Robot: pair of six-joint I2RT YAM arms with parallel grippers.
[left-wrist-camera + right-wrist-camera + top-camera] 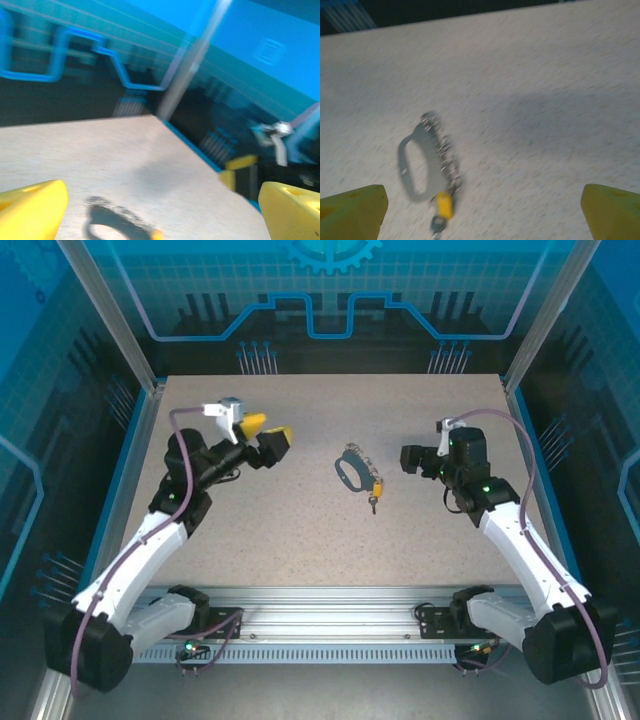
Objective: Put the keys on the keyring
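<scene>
The keyring (349,469), a dark oval strap loop with a silvery chain (367,471) along its right side, lies flat mid-table. A small key (376,491) with a yellow head sits at the chain's near end, touching it. My left gripper (266,430) hovers to the loop's left, open and holding nothing. My right gripper (410,458) is to its right, also open with nothing in it. In the right wrist view the loop (415,167), chain (445,150) and key (443,206) lie between and ahead of the yellow fingers (352,210). The left wrist view is blurred, with the loop (107,220) low between the fingers (30,207).
The speckled tabletop (300,530) is bounded by blue-edged side walls and an aluminium rail (320,625) at the near edge. In the left wrist view the right arm's yellow-padded gripper (240,170) is across the table's edge.
</scene>
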